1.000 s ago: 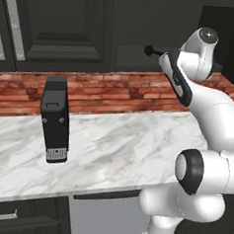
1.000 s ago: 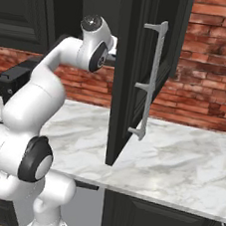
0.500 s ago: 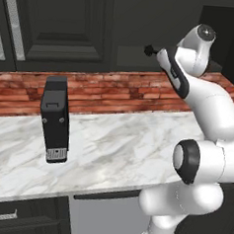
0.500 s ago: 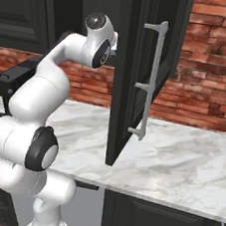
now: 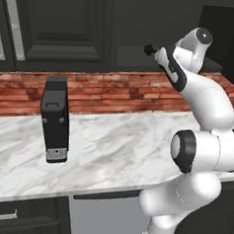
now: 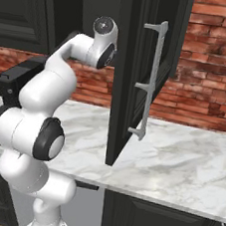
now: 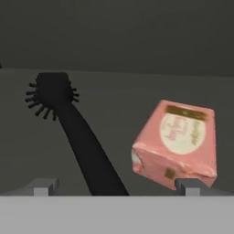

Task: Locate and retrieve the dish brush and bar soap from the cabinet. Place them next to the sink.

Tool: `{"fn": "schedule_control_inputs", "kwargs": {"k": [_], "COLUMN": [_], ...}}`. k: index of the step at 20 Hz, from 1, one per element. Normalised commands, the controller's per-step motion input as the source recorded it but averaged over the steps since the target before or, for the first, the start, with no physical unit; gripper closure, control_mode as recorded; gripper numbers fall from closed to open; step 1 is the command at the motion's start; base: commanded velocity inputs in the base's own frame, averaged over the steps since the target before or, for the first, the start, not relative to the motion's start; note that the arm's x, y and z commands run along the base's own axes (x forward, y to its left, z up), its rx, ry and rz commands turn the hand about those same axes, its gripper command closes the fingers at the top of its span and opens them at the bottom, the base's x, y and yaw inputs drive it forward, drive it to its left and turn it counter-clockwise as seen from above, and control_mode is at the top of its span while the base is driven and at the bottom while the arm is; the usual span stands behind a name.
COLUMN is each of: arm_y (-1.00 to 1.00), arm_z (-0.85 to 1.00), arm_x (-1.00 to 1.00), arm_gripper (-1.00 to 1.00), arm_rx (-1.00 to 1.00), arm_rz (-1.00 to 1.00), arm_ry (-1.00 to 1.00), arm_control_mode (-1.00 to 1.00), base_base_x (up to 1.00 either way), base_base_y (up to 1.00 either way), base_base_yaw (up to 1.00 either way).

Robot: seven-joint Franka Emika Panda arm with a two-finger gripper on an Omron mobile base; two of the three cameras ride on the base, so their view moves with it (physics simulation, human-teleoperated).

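Hand view showed the tool [image 7: 117, 186] with tips spread wide, holding nothing, inside the cabinet [image 6: 141, 63]. The dish brush [image 7: 73, 130] lay between them, handle end cut off below; the bar soap [image 7: 176, 144] sat by the right tip, tilted.

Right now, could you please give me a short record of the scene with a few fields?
cabinet door: swung open over the marble counter
dish brush: lying on the cabinet shelf, bristle head away from the hand
bar soap: pink wrapped block, right of the brush in the hand view
hand: open, holding nothing, fingertips either side of the brush handle
black appliance: upright on the counter
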Motion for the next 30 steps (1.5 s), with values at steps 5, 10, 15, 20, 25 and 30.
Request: {"fn": "schedule_control_inputs", "kwargs": {"k": [5,10,15,20,25,30], "arm_y": [0.00,0.04,0.11,0.20,0.30,0.19], "arm_z": [0.06,-0.17,-0.34,-0.24,-0.31,-0.24], "arm_x": [0.28,0.24,0.10,0.04,0.00,0.00], "arm_gripper": [-1.00,-1.00,-1.00,-1.00,1.00,1.00], "arm_rx": [-0.06,-0.04,-0.01,0.00,0.02,0.02], "arm_rz": [0.01,0.00,0.00,0.02,0.00,0.00], "arm_ry": [0.15,0.21,0.13,0.00,-0.12,-0.09], "arm_control_mode": [-1.00,-1.00,-1.00,-1.00,-1.00,-1.00], "base_base_x": [0.00,0.00,0.00,0.00,0.00,0.00], "base_base_y": [0.00,0.00,0.00,0.00,0.00,0.00], "base_base_yaw": [0.00,0.00,0.00,0.00,0.00,0.00]}}
